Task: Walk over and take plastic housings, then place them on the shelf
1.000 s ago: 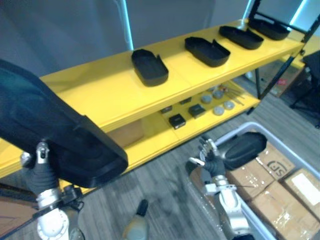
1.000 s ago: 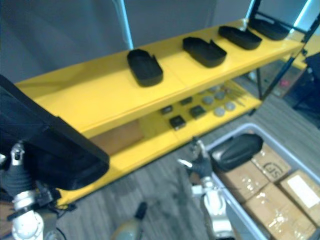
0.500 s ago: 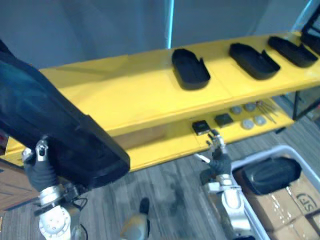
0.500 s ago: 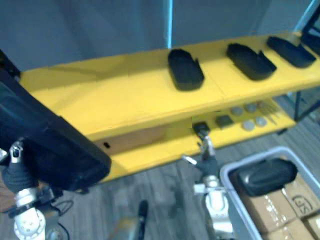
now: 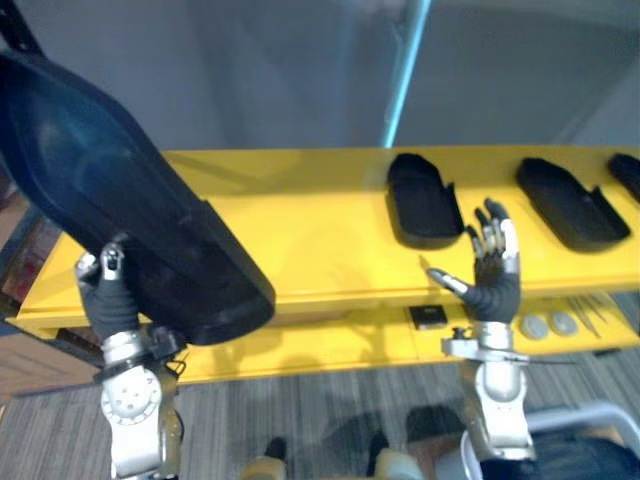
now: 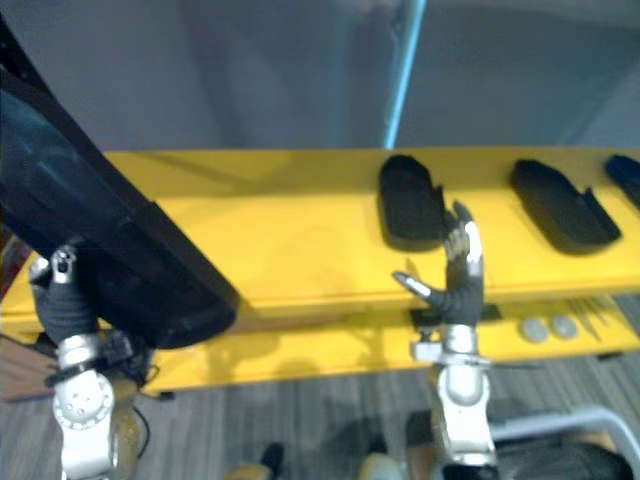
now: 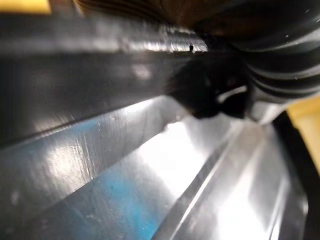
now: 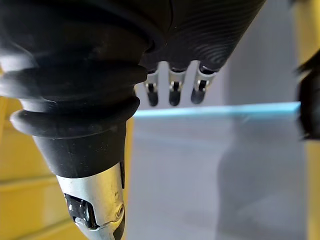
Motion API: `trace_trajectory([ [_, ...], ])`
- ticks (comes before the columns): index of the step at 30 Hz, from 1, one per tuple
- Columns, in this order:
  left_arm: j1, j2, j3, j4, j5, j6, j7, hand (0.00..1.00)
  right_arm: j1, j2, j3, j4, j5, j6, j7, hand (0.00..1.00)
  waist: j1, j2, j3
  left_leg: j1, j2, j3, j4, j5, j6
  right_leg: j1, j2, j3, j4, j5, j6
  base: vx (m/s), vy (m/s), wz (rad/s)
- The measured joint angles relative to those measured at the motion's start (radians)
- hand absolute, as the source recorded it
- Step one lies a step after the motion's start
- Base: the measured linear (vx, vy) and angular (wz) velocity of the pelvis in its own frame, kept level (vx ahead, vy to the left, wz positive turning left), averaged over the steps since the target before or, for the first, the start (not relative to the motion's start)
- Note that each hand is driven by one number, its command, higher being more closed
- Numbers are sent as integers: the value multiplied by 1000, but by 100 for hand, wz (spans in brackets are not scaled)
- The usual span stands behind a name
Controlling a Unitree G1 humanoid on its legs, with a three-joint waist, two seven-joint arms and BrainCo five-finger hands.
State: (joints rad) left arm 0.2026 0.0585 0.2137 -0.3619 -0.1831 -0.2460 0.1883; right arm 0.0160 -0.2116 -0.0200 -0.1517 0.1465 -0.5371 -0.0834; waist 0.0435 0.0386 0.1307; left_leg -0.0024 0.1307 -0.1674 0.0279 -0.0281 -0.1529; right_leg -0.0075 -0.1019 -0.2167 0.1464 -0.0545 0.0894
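The large housing (image 5: 140,220) was black plastic, glossy and faintly scratched inside; the yellow shelf (image 5: 310,235) looked smooth and satiny, the grey floor (image 5: 300,420) coarse like carpet

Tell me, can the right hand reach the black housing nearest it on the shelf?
Probably yes: the open right hand is raised in front of that housing on the top shelf, nothing between them.

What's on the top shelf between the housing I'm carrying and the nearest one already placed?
Nothing: in the left eye view the yellow shelf top is bare between the carried housing and the nearest placed housing.
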Motion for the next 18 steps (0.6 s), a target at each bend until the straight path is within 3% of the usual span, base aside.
trace_trajectory([
  [3, 2, -30, -2, -18, -8, -2, -29, 100, -2, -6, -55, -34, 27, 12, 4, 0, -6, 10, -5, 1, 31, 222, 5, 28, 24, 60, 8, -85, -22, -4, -6, 203, -119, 67],
  [4, 2, -26, 0, -20, -8, -8, -43, 100, -4, -8, -77, -56, 27, 18, 0, 0, -3, 9, -5, 1, 29, 252, 7, 33, 31, 69, 8, -87, -22, -8, -8, 148, -58, 39],
  [9, -2, -22, 6, -20, 6, -9, -85, 100, -39, -2, -135, -133, 37, 23, -11, 0, -9, -6, 6, 40, 14, 287, -22, 33, 31, 84, -4, -68, -48, -9, -8, 65, 4, -14],
  [14, -27, 80, 10, -19, 58, 23, -170, 100, 41, 60, -174, -216, 37, 37, -31, 0, -62, -3, 8, 76, -5, 354, -56, 27, 38, 79, -18, -15, -76, -4, 5, -29, 36, -39],
  [18, -103, 147, 14, 17, 76, 75, -209, 100, 167, 91, -197, -240, 33, 90, -25, 0, -106, 8, 7, 90, -12, 419, -59, 19, 47, 61, -18, 42, -104, 20, 15, -29, 38, -39],
])
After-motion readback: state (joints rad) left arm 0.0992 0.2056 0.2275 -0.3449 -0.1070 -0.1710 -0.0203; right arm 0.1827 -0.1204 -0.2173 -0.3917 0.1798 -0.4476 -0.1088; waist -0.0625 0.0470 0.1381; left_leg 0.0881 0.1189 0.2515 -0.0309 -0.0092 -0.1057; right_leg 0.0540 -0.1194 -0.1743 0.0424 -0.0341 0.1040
